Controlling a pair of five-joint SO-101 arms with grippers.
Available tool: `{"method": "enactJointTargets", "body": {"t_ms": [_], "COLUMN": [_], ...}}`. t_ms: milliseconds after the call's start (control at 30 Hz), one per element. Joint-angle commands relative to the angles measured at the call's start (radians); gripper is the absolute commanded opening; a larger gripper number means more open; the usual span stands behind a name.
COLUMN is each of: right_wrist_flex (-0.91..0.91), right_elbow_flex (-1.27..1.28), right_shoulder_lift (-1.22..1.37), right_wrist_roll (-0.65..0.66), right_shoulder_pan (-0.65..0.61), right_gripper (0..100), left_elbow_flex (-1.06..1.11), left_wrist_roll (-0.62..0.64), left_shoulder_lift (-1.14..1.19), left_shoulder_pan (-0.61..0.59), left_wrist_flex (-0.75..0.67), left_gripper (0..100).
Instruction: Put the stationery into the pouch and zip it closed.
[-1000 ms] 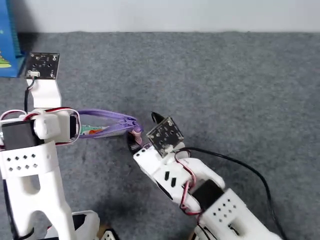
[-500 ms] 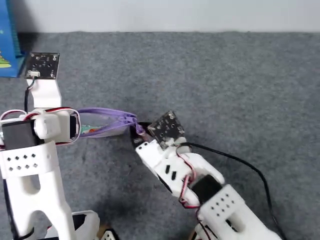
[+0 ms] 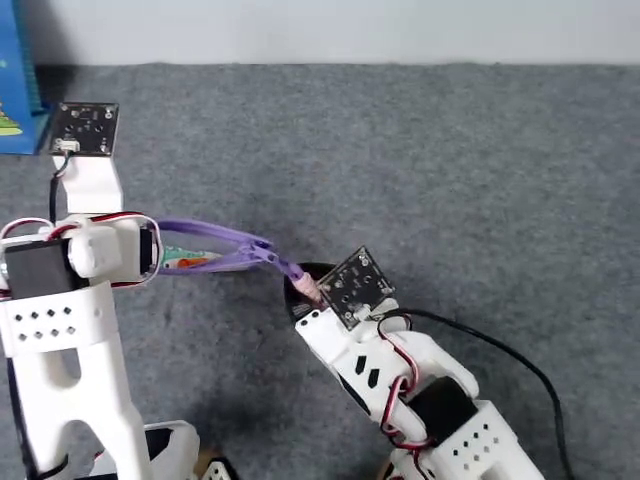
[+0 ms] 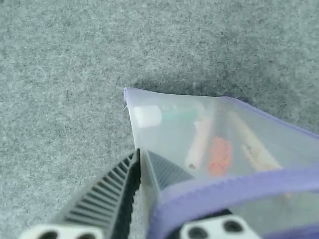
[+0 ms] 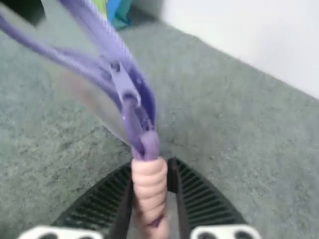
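A clear pouch (image 3: 205,252) with a purple zipper band is held up between the two arms. Its translucent side (image 4: 209,144) shows several stationery pieces inside, white, orange and pale pink. My left gripper (image 4: 144,169) is shut on the pouch's edge near its corner. My right gripper (image 5: 149,191) is shut on the pink zipper pull (image 5: 148,186), with the purple zipper slider (image 5: 122,87) stretched out in front of it. From above, the zipper pull (image 3: 303,283) sits just ahead of the right arm (image 3: 385,365), at the pouch's right end.
Grey carpet (image 3: 480,180) stretches to the right and back up to a white wall. A blue box (image 3: 15,90) stands at the far left edge. The left arm's white body (image 3: 60,330) fills the lower left.
The right arm has drawn back to the right and toward the front with the zipper pull in its grip. The pouch's right end has stretched out after it. The left arm has stayed put.
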Motion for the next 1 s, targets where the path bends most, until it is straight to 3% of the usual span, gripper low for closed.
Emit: {"method": "enactJointTargets", "body": {"t_ms": [0, 167, 400, 967], "right_wrist_flex": [-0.044, -0.076, -0.076, -0.176], "right_elbow_flex": [0.009, 0.012, 0.014, 0.017], "right_shoulder_lift": [0.001, -0.001, 0.002, 0.021], "right_wrist_roll": [0.009, 0.014, 0.008, 0.005], "right_shoulder_pan": [-0.019, -0.033, -0.033, -0.062], "right_gripper": [6.6, 0.8, 14.1, 14.4], "left_elbow_flex": [0.042, 0.044, 0.044, 0.044], "left_wrist_roll": [0.009, 0.009, 0.008, 0.009], "left_shoulder_lift": [0.055, 0.055, 0.055, 0.055], "left_shoulder_pan": [0.017, 0.017, 0.017, 0.017], "left_wrist_flex": [-0.023, -0.023, -0.023, -0.025], "left_gripper": [1, 1, 1, 1]}}
